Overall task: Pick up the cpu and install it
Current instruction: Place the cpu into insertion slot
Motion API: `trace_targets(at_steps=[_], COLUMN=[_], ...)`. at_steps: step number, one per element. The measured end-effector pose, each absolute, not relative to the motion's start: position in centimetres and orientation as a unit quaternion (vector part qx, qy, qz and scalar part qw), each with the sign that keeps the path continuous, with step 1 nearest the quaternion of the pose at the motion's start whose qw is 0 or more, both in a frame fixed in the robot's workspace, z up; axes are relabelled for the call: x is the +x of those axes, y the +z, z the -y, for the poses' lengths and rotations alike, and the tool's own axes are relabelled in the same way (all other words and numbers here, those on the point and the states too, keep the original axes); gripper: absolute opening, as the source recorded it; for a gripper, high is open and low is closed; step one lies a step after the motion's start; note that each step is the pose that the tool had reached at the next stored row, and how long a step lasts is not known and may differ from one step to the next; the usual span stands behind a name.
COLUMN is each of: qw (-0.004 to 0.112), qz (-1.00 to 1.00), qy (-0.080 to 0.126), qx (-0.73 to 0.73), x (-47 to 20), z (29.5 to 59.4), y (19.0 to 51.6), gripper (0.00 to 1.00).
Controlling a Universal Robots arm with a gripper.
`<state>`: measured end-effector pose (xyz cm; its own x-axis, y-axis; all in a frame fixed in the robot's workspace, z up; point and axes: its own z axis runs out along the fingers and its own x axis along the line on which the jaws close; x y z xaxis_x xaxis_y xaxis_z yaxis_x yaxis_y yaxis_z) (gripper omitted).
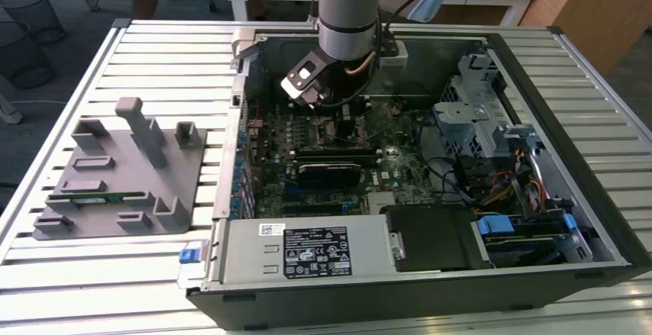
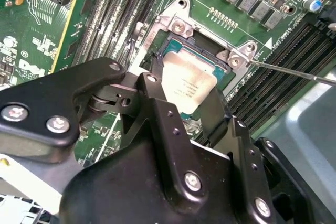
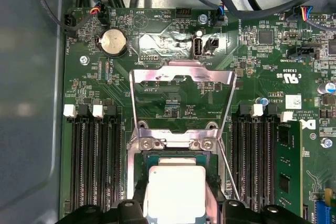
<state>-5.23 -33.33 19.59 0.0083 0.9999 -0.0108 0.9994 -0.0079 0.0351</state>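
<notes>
Gripper (image 2: pixel 184 92) hardware lies closest in the second wrist view: its black body and two fingers (image 2: pixel 153 98) reach down onto the motherboard (image 2: pixel 42 51). The fingers bear against opposite edges of the cpu (image 2: pixel 189 80), so the gripper is judged to be clamped on the chip. An edge hold keeps the silver lid and the underside contacts free of pressure. The cpu is positioned directly over the socket (image 2: pixel 176 24), at or just above its recess; whether it is fully seated cannot be told. In the first wrist view the cpu (image 3: pixel 176 190) lies between the fingertips of the gripper (image 3: pixel 176 209) and appears square to the socket frame (image 3: pixel 173 142), an alignment the installation requires. The load plate (image 3: pixel 181 73) is swung open and back, which leaves the recess exposed for a vertical approach. The lever (image 3: pixel 228 171), a thin rod, is released and stands off to one side of the socket. Memory slots (image 3: pixel 92 161) flank the socket on both sides, so narrow fingers suit the limited clearance. In the exterior view the arm (image 1: pixel 346 7) descends into the open case (image 1: pixel 408 301), which lies on its side on the slatted surface (image 1: pixel 133 53) to give access from above. On the exterior view's left, well apart from the case, a grey fixture (image 1: pixel 112 175) carries a green memory stick (image 1: pixel 97 195); it is judged to present parts at fixed positions.
</notes>
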Motion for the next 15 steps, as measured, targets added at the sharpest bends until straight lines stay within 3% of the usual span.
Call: trace_targets(at_steps=[15], qw=[0.016], qz=[-0.701], qy=[0.009], qx=[0.713], x=[-5.23], z=[33.36], y=[19.59], gripper=[0.52])
